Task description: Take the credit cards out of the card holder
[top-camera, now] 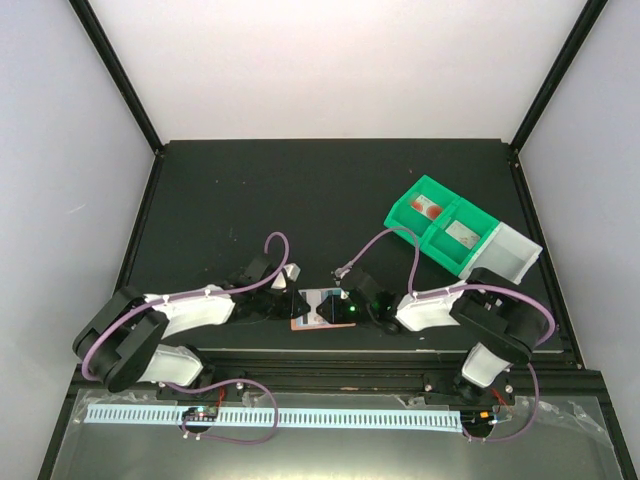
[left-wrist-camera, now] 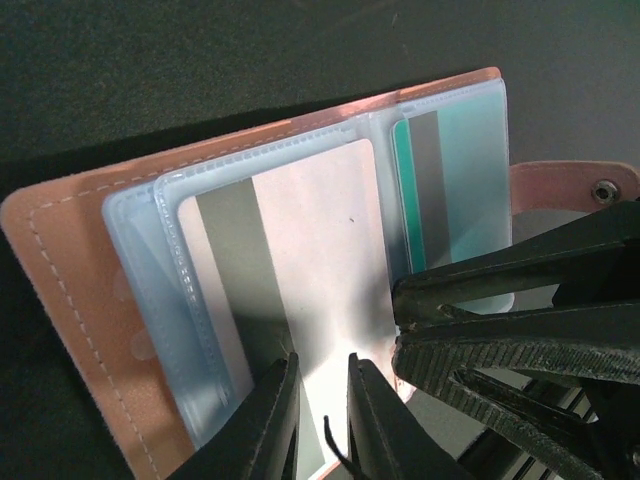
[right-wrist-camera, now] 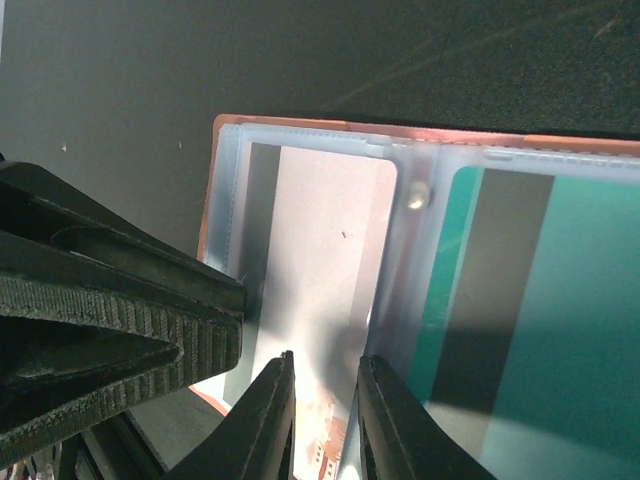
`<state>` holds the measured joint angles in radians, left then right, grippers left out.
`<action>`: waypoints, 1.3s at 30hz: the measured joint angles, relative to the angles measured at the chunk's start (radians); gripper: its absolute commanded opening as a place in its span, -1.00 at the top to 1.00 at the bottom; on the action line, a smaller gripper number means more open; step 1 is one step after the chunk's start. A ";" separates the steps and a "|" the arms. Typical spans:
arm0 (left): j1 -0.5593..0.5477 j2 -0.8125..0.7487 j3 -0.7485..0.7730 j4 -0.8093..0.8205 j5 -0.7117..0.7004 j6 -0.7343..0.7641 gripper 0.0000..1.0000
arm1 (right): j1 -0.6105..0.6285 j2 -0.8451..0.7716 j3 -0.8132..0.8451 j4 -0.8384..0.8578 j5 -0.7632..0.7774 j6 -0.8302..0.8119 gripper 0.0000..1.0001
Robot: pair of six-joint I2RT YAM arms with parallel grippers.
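The salmon-pink card holder [top-camera: 301, 322] lies open on the black table between both grippers. It shows in the left wrist view [left-wrist-camera: 70, 260] and the right wrist view [right-wrist-camera: 300, 122], with clear sleeves inside. One sleeve holds a pale grey card [left-wrist-camera: 310, 230] [right-wrist-camera: 325, 230] with a dark stripe. Another holds a teal striped card [left-wrist-camera: 465, 150] [right-wrist-camera: 590, 300]. My left gripper [top-camera: 298, 302] [left-wrist-camera: 320, 360] has its jaws narrowly parted over the grey card's near edge. My right gripper [top-camera: 338, 306] [right-wrist-camera: 325, 358] is narrowly parted at that card's edge by the middle fold. Neither visibly grips anything.
A green compartment bin [top-camera: 440, 225] with flat items in two cells stands at the back right, with a white bin [top-camera: 515, 250] beside it. The holder's snap tab [left-wrist-camera: 570, 185] sticks out past the teal card. Each gripper's fingers crowd the other's wrist view.
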<state>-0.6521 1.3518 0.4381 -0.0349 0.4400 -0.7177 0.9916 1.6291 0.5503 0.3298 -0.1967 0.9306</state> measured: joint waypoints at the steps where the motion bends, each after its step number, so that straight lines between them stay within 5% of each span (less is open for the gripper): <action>1: 0.000 -0.005 0.000 -0.005 -0.001 0.001 0.67 | 0.000 0.003 0.000 0.005 -0.001 0.003 0.57; 12: 0.000 -0.023 0.006 -0.066 -0.040 0.010 0.97 | -0.005 0.005 -0.007 0.033 -0.005 0.034 0.54; 20: 0.000 -0.021 -0.003 -0.050 -0.043 0.010 0.97 | -0.009 0.018 -0.019 0.076 -0.018 0.067 0.54; 29: 0.000 -0.020 -0.003 -0.042 -0.043 0.010 0.91 | -0.032 0.044 -0.058 0.174 -0.055 0.111 0.98; 39: 0.000 -0.031 -0.002 -0.048 -0.046 0.011 0.75 | -0.052 0.039 -0.106 0.259 -0.076 0.133 0.98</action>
<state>-0.6521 1.3205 0.4362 -0.0834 0.3943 -0.7063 0.9398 1.6684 0.4438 0.5884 -0.2722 1.0634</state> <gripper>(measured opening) 0.135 0.014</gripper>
